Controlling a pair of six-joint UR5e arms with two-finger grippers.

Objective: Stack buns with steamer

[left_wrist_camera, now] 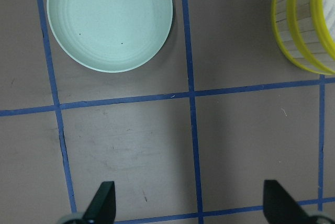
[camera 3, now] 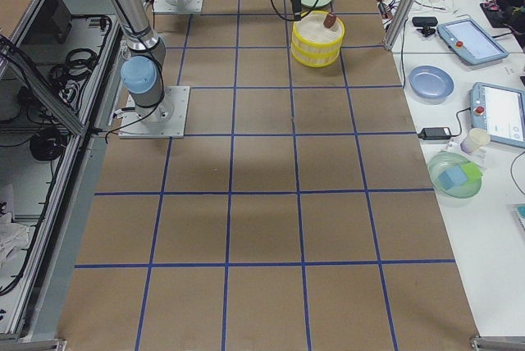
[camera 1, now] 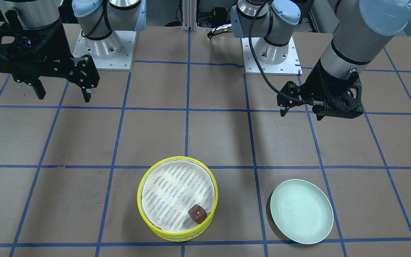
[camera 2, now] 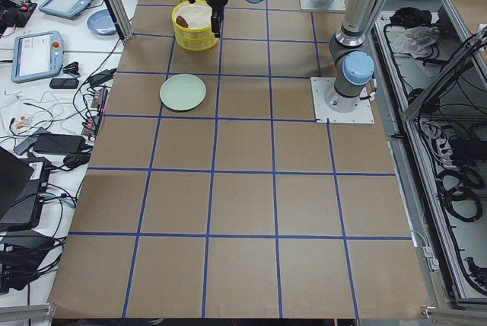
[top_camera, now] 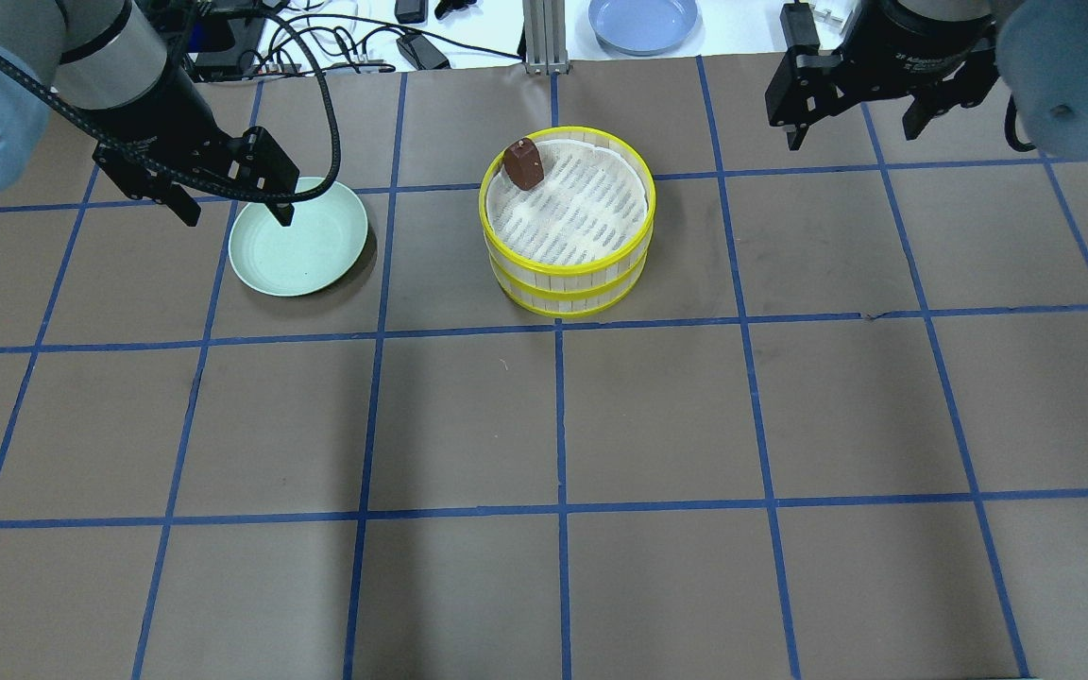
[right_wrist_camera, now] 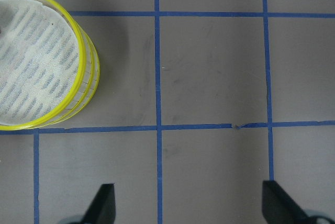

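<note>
Brown paper taped into blue squares covers the table (top_camera: 657, 416), and from overhead the steamer (top_camera: 566, 272) stands mid-table as two yellow-rimmed tiers, one on the other. The dark bun (top_camera: 524, 163) sits on the top mesh, against the far rim on the left arm's side. The left gripper (top_camera: 237, 215) hovers short of the green plate (top_camera: 317, 255), fingers spread and empty. The right gripper (top_camera: 851, 132) hangs wide and empty off the stack's other side, so the stack lies between them.

The front-facing camera agrees: the bun is tucked by the rim on the plate's side, both arms are raised clear, and the plate is bare.

The side cameras show the stack small at the table's far end with the bun (camera 3: 330, 20) on top.

The left wrist camera shows the plate ahead and the steamer wall (left_wrist_camera: 306, 30) off at the right edge. The right wrist camera puts the steamer rim (right_wrist_camera: 84, 62) ahead and to the left.

No pale bun shows anywhere; whether the lower tier hides it, I cannot tell. My call: any further reach for the bun favours the left arm.
</note>
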